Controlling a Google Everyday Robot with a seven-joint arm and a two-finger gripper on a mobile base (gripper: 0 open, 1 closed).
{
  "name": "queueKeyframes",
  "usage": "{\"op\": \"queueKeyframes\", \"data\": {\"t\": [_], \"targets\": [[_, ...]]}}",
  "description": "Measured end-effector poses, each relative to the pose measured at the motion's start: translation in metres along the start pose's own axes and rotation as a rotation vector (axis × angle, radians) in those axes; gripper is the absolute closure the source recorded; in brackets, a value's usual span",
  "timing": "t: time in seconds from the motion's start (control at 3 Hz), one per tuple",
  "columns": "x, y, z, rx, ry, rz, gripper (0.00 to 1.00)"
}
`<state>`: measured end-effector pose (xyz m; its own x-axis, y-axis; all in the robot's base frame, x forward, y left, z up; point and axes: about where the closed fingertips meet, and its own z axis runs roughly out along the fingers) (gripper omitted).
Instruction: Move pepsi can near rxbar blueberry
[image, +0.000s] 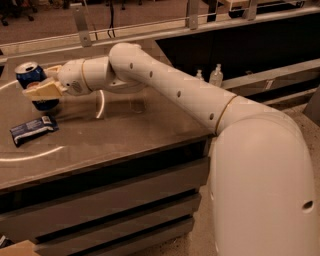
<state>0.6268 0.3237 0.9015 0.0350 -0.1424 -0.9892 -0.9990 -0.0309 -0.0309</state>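
Note:
The pepsi can (31, 76), dark blue with a silver top, stands upright at the far left of the brown table (125, 135). My gripper (39, 89) is around the can's middle, its tan fingers (44, 90) crossing the can's front, shut on it. The can's base shows just below the fingers. The rxbar blueberry (33, 129), a flat dark blue wrapper with white patches, lies on the table in front of the can, a little to its left. My white arm reaches in from the right.
Two small clear bottles (216, 75) stand on a lower ledge behind the table at the right. A metal rail (150, 25) runs along the back. Curved light streaks lie on the tabletop. The table's front edge drops to drawers.

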Motion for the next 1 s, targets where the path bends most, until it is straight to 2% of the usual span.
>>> {"op": "queueKeyframes", "data": {"t": [0.67,1.0], "targets": [[0.007,-0.006,0.0088,-0.028,-0.01,-0.035,1.0],[0.0067,0.0003,0.0111,-0.05,-0.025,-0.036,1.0]]}}
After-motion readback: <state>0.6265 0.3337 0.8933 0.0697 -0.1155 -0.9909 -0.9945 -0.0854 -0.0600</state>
